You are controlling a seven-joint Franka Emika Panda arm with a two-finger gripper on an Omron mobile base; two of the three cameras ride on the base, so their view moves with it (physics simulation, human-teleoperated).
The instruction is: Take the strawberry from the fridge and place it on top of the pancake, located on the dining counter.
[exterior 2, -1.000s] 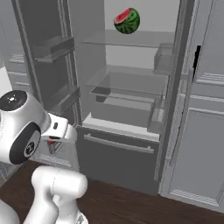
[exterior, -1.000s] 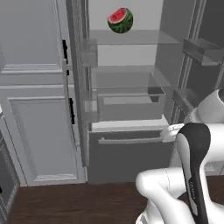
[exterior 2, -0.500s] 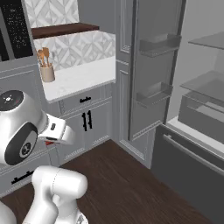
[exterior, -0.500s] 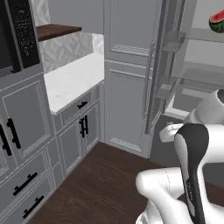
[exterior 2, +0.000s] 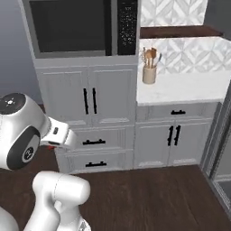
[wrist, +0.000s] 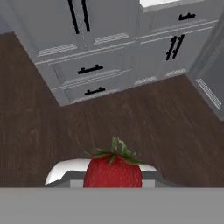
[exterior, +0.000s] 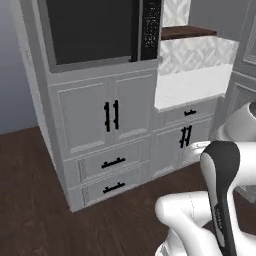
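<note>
The strawberry (wrist: 113, 169), a small red fruit with green leaves on top, sits at the bottom of the hand view, and my gripper (wrist: 113, 178) is shut on it. Its finger tips show on either side of the fruit. The hand looks down at dark wood floor in front of grey drawer cabinets. In the right base view the gripper (exterior 2: 55, 142) hangs at the left beside the arm's big white joint, with a speck of red under it. The fridge, the pancake and the dining counter are out of view.
A tall grey cabinet unit (exterior: 105, 120) with black handles carries a dark built-in oven (exterior: 95, 30). To its right a white worktop (exterior 2: 180, 85) holds a utensil jar (exterior 2: 149, 72). Dark wood floor (exterior 2: 149, 194) lies open in front.
The whole picture has swung from the open fridge to the oven cabinets, so the base has turned. The strawberry stays in the shut gripper.
</note>
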